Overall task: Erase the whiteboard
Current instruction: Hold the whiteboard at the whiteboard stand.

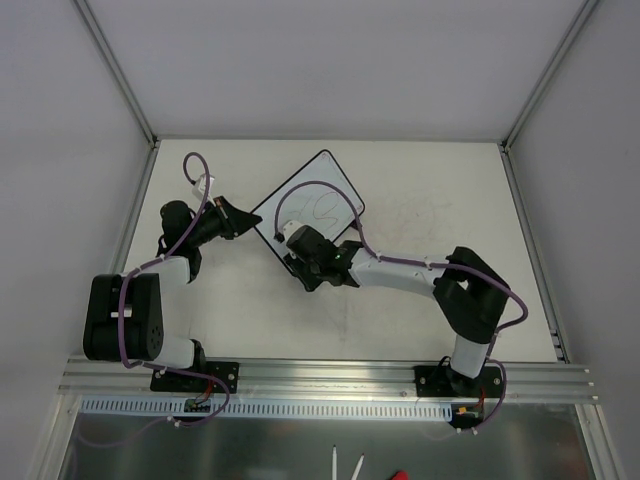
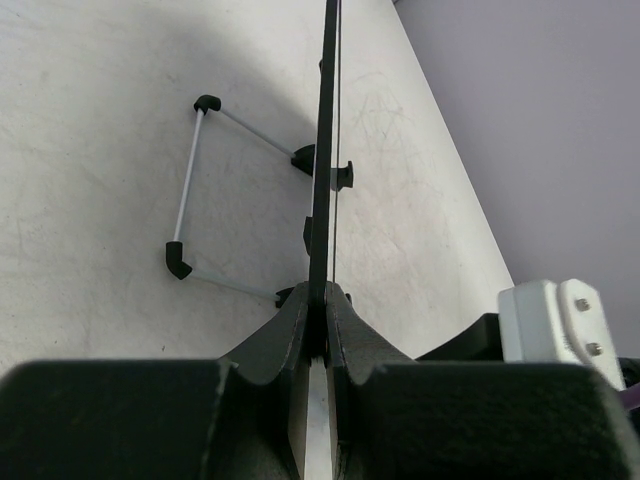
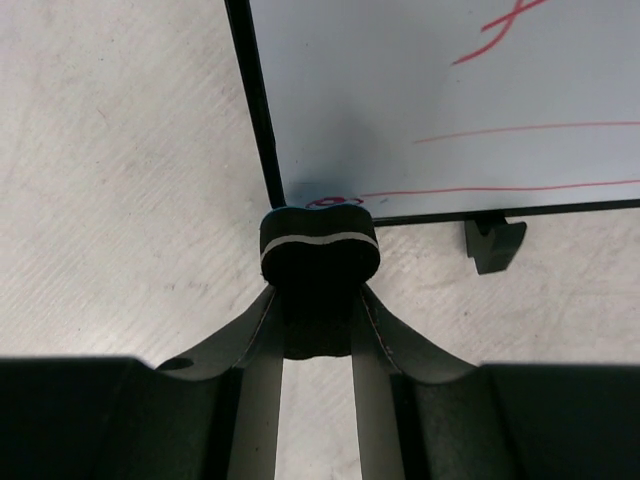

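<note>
The whiteboard [image 1: 318,203] stands tilted on the table, white with a thin black rim and red scribbles [image 3: 520,130]. My left gripper [image 1: 243,218] is shut on its left edge; in the left wrist view the board [image 2: 324,150] shows edge-on, clamped between the fingers [image 2: 285,335]. My right gripper [image 1: 300,262] is shut on the small black bone-shaped eraser [image 3: 319,245], which has a pale stripe and presses at the board's lower left corner [image 3: 280,200]. A black foot [image 3: 494,243] sits under the bottom rim.
A wire stand with black tips [image 2: 195,190] lies on the table behind the board. A white plug-like block [image 2: 548,320] sits at the left wrist's right. Metal frame posts [image 1: 115,65] and a front rail [image 1: 320,375] bound the table.
</note>
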Available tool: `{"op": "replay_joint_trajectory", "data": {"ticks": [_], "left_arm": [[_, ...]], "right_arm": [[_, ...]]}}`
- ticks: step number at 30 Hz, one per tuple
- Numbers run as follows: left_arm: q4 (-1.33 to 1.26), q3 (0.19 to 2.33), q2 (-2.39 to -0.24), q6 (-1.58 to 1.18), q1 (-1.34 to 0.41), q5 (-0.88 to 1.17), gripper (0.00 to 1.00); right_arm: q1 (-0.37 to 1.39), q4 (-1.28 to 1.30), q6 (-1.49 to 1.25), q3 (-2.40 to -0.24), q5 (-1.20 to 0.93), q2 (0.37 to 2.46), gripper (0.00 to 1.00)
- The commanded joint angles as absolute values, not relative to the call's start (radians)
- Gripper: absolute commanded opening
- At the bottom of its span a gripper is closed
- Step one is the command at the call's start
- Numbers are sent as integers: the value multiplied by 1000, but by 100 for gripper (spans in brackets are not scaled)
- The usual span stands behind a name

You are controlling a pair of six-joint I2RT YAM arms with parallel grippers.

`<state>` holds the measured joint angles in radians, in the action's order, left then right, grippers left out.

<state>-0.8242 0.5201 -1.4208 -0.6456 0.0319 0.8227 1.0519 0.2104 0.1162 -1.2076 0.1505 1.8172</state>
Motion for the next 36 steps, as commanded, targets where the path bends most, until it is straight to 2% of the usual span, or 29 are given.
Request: {"op": "replay_joint_trajectory", "data": {"ticks": [1, 5, 9, 12, 16, 20, 24, 36], "left_arm": [[-867, 568, -1433, -650, 26, 856, 0], [-874, 575, -1434, -670, 35, 857, 0], [-874, 578, -1428, -684, 46, 856, 14], [-899, 580, -1433, -704, 58, 874, 17], [-952, 565, -1443, -753, 84, 884, 25], [-1043, 540, -1466, -811, 98, 888, 39], [-1149, 517, -1508, -880, 117, 899, 49], [-1334, 427, -1526, -937, 121, 870, 56]], "right_arm": [[1043, 297, 120, -1300, 150, 1706, 0], [1023, 365, 136, -1345, 158, 1661, 0], [976, 365, 141, -1338, 141, 1618, 0], [947, 364, 144, -1319, 129, 1599, 0], [931, 364, 144, -1299, 121, 1586, 0], [925, 364, 146, -1296, 115, 1583, 0], [923, 362, 147, -1298, 118, 1577, 0], [891, 357, 149, -1373, 86, 1606, 0]]}}
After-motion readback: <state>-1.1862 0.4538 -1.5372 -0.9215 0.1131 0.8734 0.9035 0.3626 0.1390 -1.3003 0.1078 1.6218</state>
